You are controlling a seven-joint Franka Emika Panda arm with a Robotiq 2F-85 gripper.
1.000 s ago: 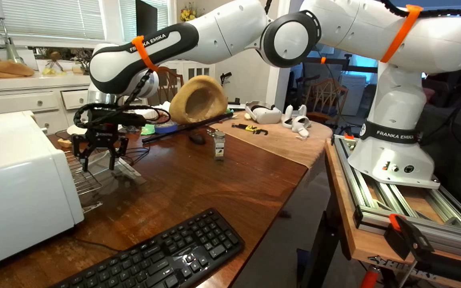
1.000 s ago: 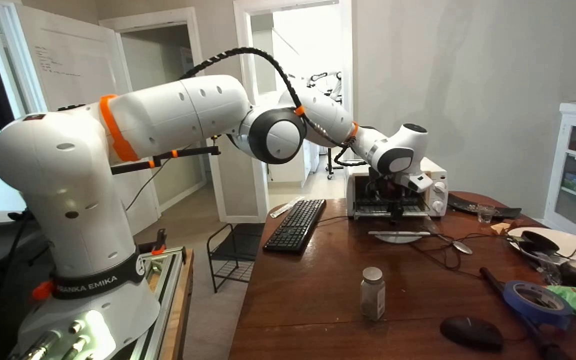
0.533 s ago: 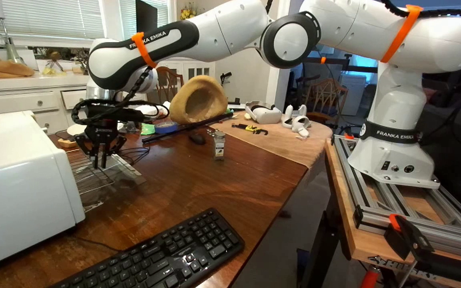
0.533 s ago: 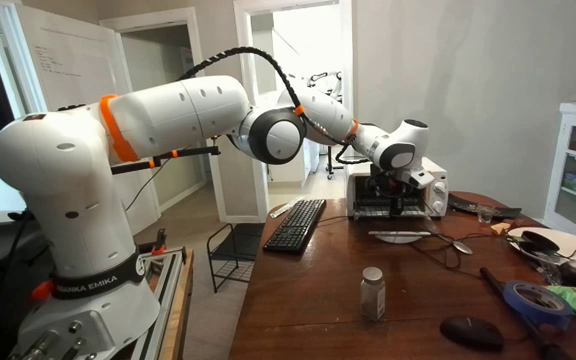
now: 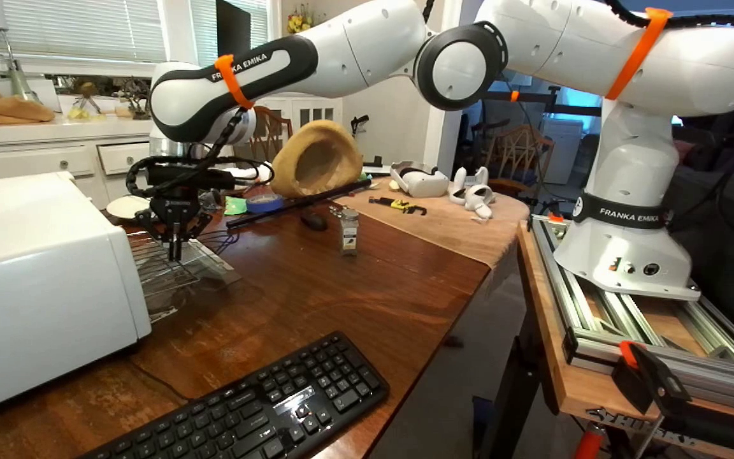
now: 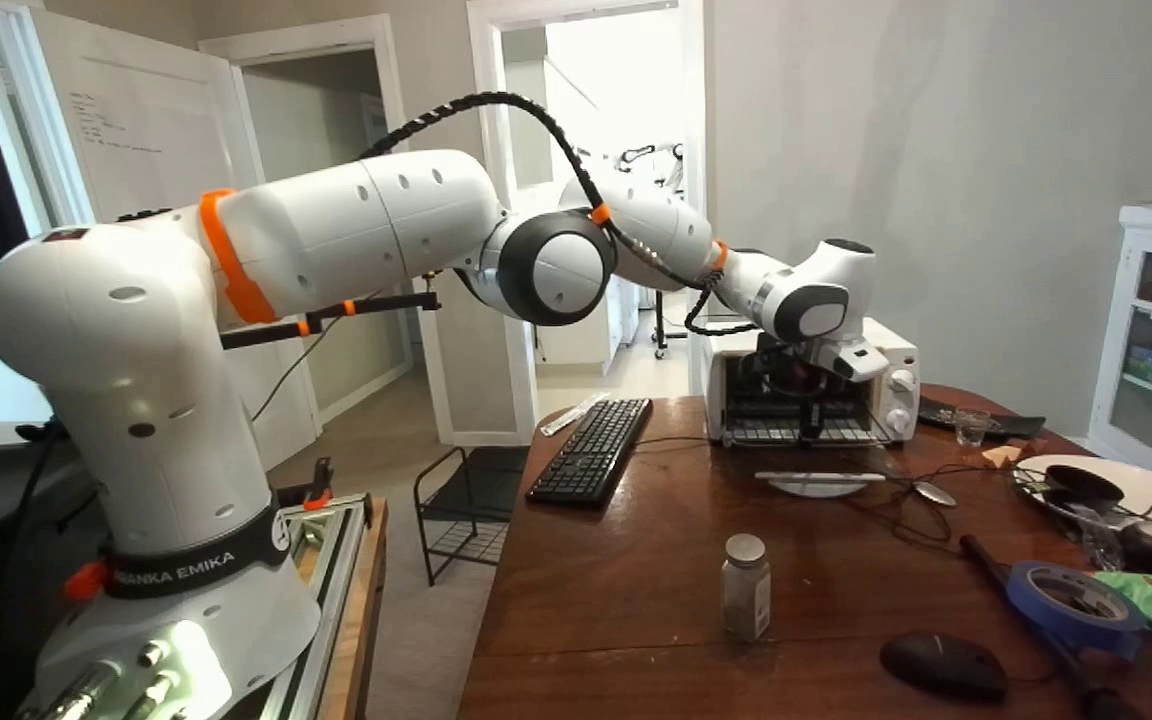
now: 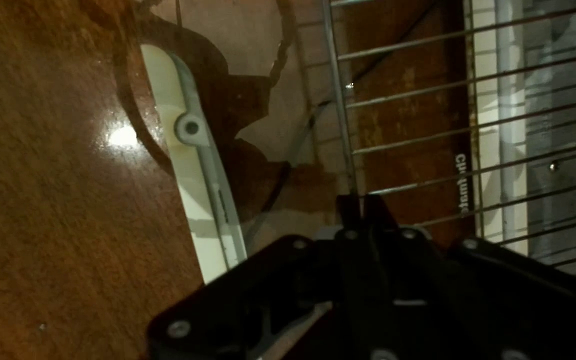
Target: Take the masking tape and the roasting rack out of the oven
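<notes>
Roasting rack (image 7: 418, 138): front wire (image 7: 340, 95) outside the oven (image 5: 42, 299).
Gripper (image 7: 362, 205): clamped on that wire.
Pull: best gentle, parallel to the tabletop's (image 5: 303, 299) robot-side edge, lest the oven slide.

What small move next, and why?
I'd probably lift the greyish wire-grid roasting rack slightly before pulling further: the black two-finger gripper appears shut on the rack's edge, but the white boxy oven has slid along too, suggesting a snag.

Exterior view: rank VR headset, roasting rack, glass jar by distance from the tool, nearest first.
1. Roasting rack: gripped by the tool, jutting from the oven.
2. Glass jar: on the wooden table.
3. VR headset: on the cloth, beyond the jar.
</notes>
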